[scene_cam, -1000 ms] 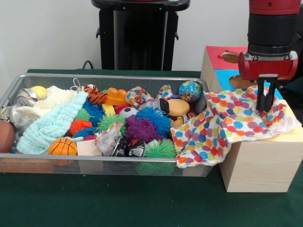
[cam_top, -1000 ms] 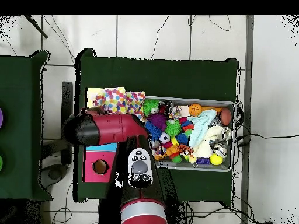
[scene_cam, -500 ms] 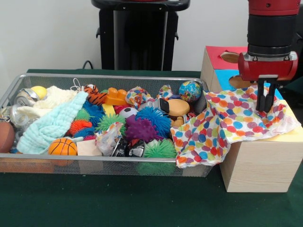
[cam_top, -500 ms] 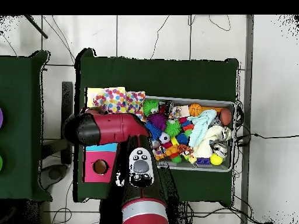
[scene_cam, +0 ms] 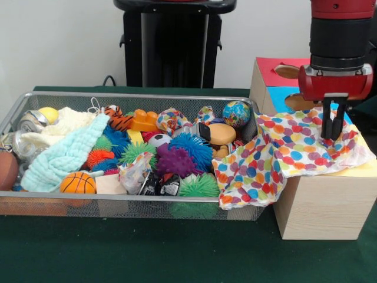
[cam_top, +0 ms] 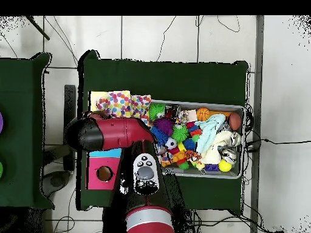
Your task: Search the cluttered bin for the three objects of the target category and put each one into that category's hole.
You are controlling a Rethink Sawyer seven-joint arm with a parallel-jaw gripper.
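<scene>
A polka-dot cloth (scene_cam: 294, 153) lies draped over the front of the wooden sorting box (scene_cam: 321, 206), and its left end hangs into the wire bin (scene_cam: 129, 206). My gripper (scene_cam: 333, 137) stands upright over the cloth's right part, tips at the fabric, fingers (scene_cam: 340, 118) closed and gripping nothing visible. Behind it the box top shows a red panel with a hole (scene_cam: 286, 71) and a blue panel with a hole (scene_cam: 300, 103). In the overhead view the arm (cam_top: 112, 133) hides the gripper, and the cloth (cam_top: 121, 104) lies beside the bin.
The bin holds several toys: a small basketball (scene_cam: 78, 183), a pale blue towel (scene_cam: 65, 154), a purple spiky ball (scene_cam: 174, 160), a blue spiky ball (scene_cam: 191, 147), a globe ball (scene_cam: 237, 114), an orange block (scene_cam: 144, 120) and cans (scene_cam: 29, 121). Green cloth covers the table.
The gripper has stayed in place above the box. The polka-dot cloth has kept its place and shape.
</scene>
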